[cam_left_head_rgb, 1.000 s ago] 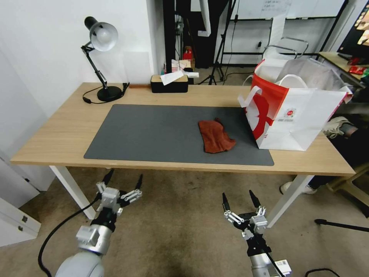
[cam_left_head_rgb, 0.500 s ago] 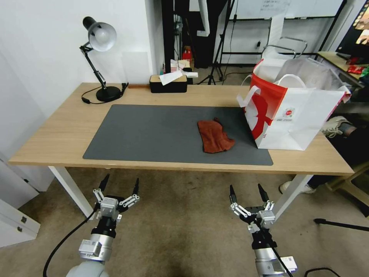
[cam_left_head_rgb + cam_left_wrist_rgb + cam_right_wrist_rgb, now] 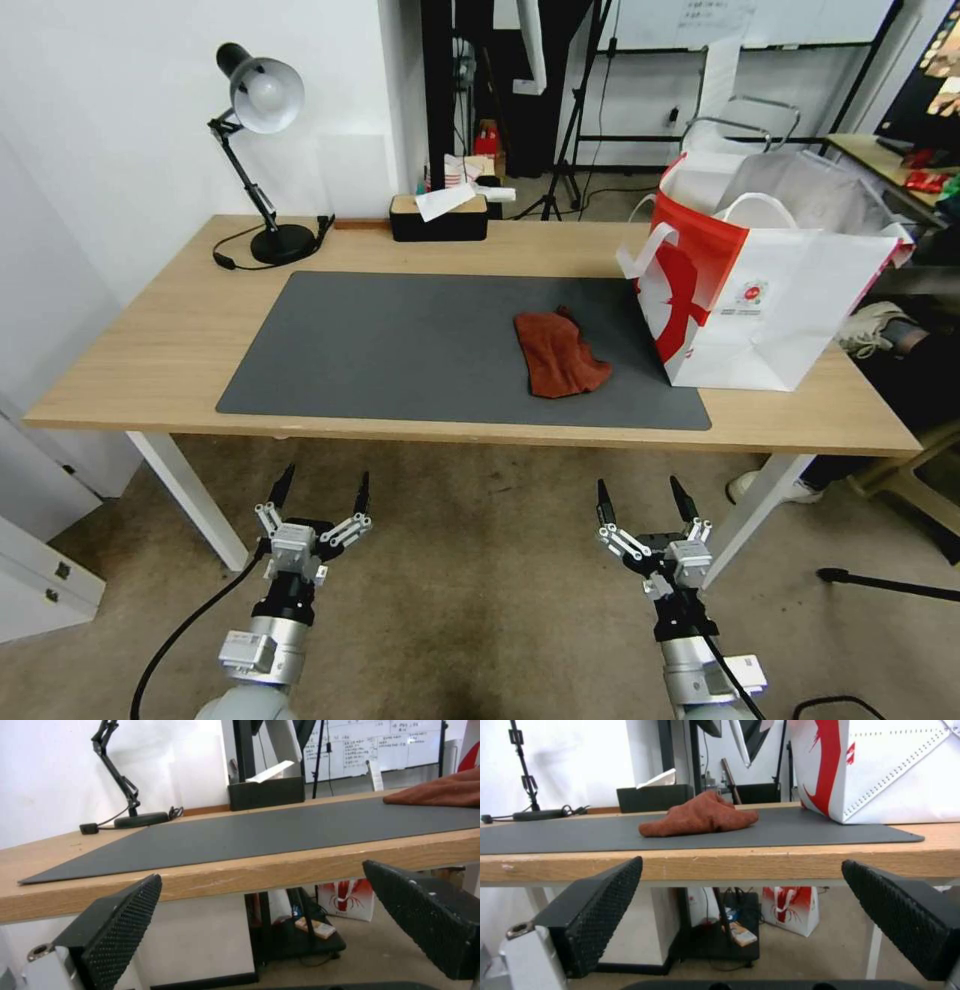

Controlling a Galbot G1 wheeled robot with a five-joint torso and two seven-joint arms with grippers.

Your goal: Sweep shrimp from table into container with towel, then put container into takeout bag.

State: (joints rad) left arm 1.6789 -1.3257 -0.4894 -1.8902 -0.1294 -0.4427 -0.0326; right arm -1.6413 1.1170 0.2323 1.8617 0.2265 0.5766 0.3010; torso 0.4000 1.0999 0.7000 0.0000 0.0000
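The towel (image 3: 560, 354) is seen lying on the dark grey mat (image 3: 400, 350), right of the mat's middle and just beside the takeout bag (image 3: 760, 290). It is a small rust-red cloth, soft and wrinkled, bunched into an uneven shape with a raised hump; in the right wrist view the towel (image 3: 700, 818) is shown as a low, rumpled mound with folds running across it. A corner of the towel (image 3: 440, 791) is also caught in the left wrist view, resting flat on the mat.

The takeout bag is stood upright at the right end of the light-wood tabletop (image 3: 150, 340), partly on the mat's right edge. It is white paper with a red side panel, a red graphic, a small red logo and white loop handles, and its mouth is open. What lies inside cannot be made out.

The left end effector (image 3: 320, 490) is held below the front edge of the tabletop, over the carpeted floor (image 3: 480, 600), with its fingers spread wide and nothing between them. The right end effector (image 3: 640, 498) is held likewise below the tabletop's edge, farther right, its fingers wide apart and empty. Both are well apart from the towel.

A black desk lamp (image 3: 262, 150) and a black tissue box (image 3: 438, 217) are placed at the tabletop's far side.
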